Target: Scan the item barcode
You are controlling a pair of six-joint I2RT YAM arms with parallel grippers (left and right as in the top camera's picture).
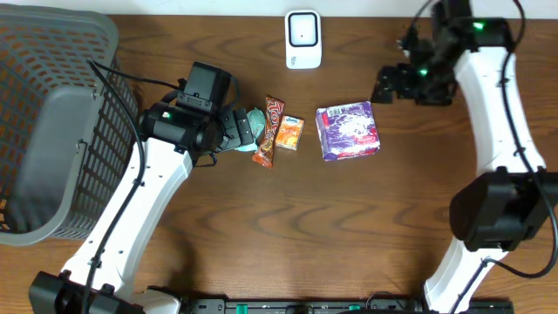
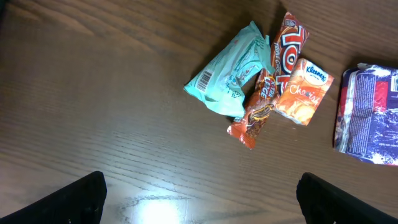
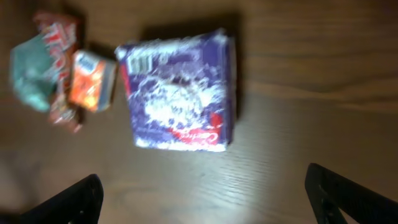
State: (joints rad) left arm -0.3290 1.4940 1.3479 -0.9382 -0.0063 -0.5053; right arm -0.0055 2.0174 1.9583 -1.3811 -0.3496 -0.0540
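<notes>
Four items lie mid-table: a purple package (image 1: 347, 130), an orange tissue pack (image 1: 289, 133), a red-orange candy bar (image 1: 269, 131) and a teal packet (image 1: 255, 121). The white scanner (image 1: 302, 39) stands at the back edge. My left gripper (image 1: 242, 131) hangs open just left of the teal packet (image 2: 229, 73), whose barcode faces up; nothing is between its fingers (image 2: 74, 199). My right gripper (image 1: 384, 86) is open and empty, up and to the right of the purple package (image 3: 177, 99), which lies flat on the wood with a barcode at its corner.
A large grey mesh basket (image 1: 52, 131) fills the table's left side. Bare wood lies between the purple package and the near edge. The left arm's cable runs along the basket's rim.
</notes>
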